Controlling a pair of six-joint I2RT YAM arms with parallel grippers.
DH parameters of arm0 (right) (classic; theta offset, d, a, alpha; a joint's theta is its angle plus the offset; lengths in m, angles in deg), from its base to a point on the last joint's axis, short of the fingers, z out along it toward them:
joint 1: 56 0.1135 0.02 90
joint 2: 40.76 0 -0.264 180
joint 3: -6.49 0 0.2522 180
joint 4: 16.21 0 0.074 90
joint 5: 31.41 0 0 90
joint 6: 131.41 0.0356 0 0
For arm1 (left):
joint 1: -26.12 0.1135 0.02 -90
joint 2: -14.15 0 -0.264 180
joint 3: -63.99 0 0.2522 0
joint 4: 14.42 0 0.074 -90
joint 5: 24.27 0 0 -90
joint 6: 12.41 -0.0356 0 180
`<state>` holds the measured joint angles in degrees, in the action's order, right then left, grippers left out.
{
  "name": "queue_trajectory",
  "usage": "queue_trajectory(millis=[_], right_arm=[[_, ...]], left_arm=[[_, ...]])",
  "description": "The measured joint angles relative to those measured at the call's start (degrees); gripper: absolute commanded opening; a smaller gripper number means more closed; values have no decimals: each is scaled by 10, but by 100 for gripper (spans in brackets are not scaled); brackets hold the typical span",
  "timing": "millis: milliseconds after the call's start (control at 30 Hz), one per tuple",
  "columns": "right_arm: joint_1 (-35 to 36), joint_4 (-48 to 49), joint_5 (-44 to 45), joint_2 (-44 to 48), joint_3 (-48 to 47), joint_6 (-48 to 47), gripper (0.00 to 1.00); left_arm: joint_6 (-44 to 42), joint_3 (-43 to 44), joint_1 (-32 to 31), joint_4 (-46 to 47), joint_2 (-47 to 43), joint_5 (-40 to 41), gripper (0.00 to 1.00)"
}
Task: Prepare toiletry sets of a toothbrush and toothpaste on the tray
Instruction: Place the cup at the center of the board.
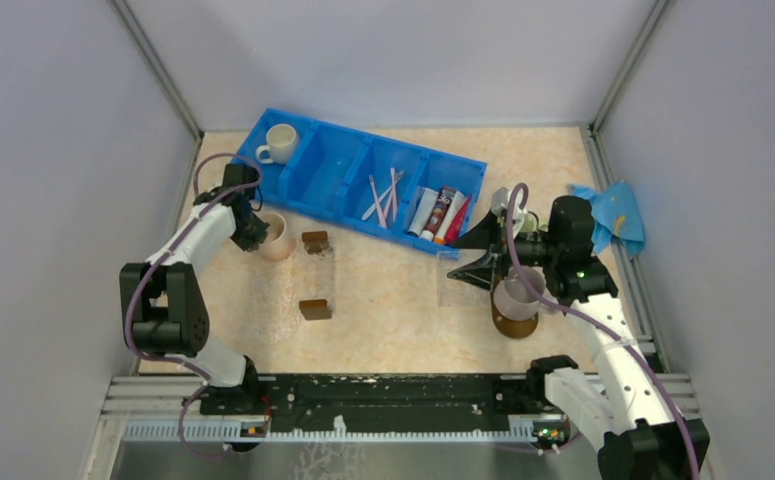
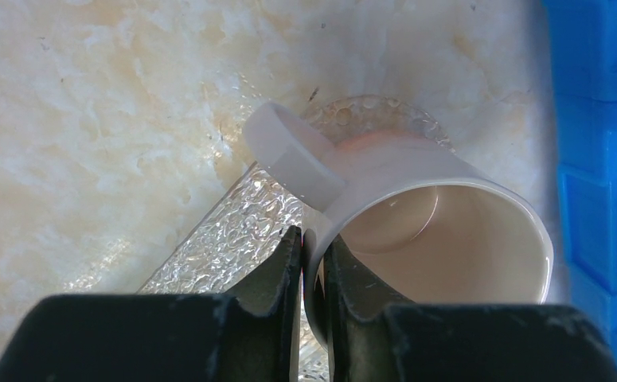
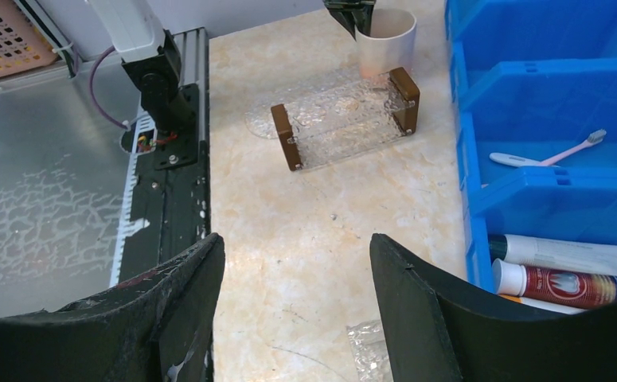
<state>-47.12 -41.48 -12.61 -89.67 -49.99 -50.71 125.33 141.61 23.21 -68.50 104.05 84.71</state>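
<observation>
L pincer pinches rim of cup near tabletop's left edge by clear tray w/ brown ends, R pincer gapes empty, toothbrushes & toothpaste tubes lie in blue bin at far edge.

Marbled table bearing blue bin

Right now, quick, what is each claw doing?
Left claw: shut on the rim of the cup.
Right claw: open, holding nothing.
</observation>
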Motion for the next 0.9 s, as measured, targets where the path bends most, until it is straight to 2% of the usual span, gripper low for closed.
queue_trajectory(millis=[233,267,400,467,667,900], right_arm=[[0,0,0,0,0,-1,67],[0,0,0,0,0,-1,67],[0,0,0,0,0,-1,67],[0,0,0,0,0,-1,67],[0,0,0,0,0,-1,67],[0,0,0,0,0,-1,67]], left_arm=[[0,-11,0,0,0,1,22],[0,-11,0,1,0,1,26],[3,-11,0,1,0,1,59],[4,-11,0,-2,0,3,65],[7,-9,0,-23,-18,4,73],[-4,19,0,-40,-114,0,77]])
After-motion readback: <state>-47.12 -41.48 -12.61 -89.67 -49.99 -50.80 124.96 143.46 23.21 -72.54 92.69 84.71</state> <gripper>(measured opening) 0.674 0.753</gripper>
